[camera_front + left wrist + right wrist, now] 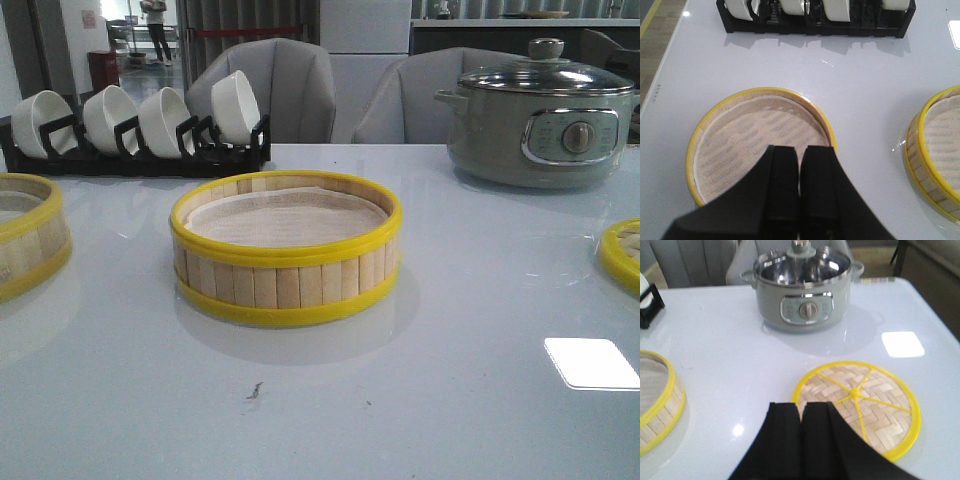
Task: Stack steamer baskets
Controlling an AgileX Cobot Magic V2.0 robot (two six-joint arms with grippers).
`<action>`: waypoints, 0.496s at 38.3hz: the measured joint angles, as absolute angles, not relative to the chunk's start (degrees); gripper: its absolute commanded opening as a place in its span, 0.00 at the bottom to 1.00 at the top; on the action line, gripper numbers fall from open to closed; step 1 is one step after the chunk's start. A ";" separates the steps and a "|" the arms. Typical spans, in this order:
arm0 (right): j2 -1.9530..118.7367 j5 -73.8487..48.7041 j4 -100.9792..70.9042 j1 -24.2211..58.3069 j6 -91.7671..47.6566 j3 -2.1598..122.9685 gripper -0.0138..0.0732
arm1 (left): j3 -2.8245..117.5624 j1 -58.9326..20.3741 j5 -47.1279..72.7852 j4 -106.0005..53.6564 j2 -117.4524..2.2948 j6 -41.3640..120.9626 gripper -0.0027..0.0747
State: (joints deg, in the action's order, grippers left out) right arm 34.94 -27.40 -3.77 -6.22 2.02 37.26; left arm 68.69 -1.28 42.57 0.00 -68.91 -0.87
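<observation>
Behind centre basket (286,250): bowl rack (135,150) left, electric pot (540,120) right; both arms' jaws together, empty.

open tabletop (450,400), bowl rack (130,150) behind

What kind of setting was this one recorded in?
Probably a staged kitchen or dining setup indoors: a white table holds a rack of white bowls, an electric pot and bamboo steamer baskets, with grey upholstered chairs behind it.
</observation>
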 measured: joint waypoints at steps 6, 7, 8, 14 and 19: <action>49.72 -31.25 -3.77 -6.22 2.11 46.78 0.22 | 68.69 -1.28 43.83 0.00 -68.91 -0.87 0.14; 50.61 -31.25 -3.77 -6.22 2.11 47.29 0.22 | 68.69 -1.28 44.11 0.00 -68.91 -0.87 0.14; 51.34 -31.25 -3.77 -6.22 2.11 47.60 0.22 | 68.69 -1.28 44.20 0.00 -68.91 -0.87 0.14; 53.36 -30.55 -3.86 -6.22 2.11 48.09 0.22 | 68.69 -1.28 44.85 0.00 -68.91 -0.87 0.14; 53.36 -29.34 -3.86 -6.22 2.11 48.09 0.22 | 68.69 -1.28 45.69 0.00 -68.91 -0.87 0.14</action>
State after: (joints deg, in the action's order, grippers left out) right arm 53.36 -29.34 -3.86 -6.22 2.11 48.09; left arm 68.69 -1.28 45.69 0.00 -68.91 -0.87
